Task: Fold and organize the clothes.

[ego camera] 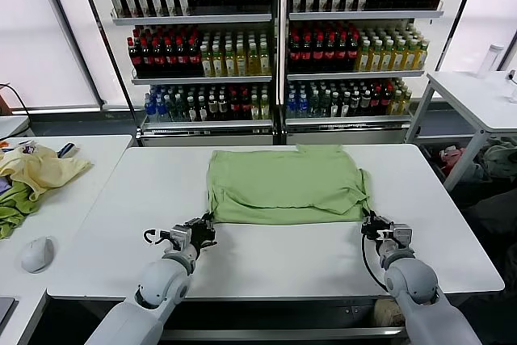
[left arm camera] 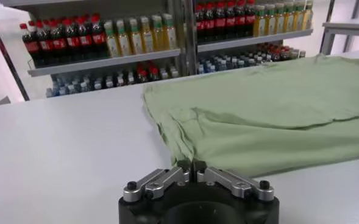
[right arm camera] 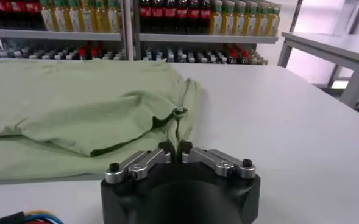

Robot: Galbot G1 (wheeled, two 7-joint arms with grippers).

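Two grippers, left (ego camera: 207,229) and right (ego camera: 371,225), are seen with fingers together at the shirt's (ego camera: 284,185) near corners, toward the table's (ego camera: 283,256) front edge.

Polo shirt (ego camera: 284,183) lies folded — collar, buttons hidden.

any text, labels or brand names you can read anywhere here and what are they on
None can be read.
Bottle labels on the shelves: too small and blurred.
Light green shirt: no print showing.
Left tool and right tool: no markings visible.
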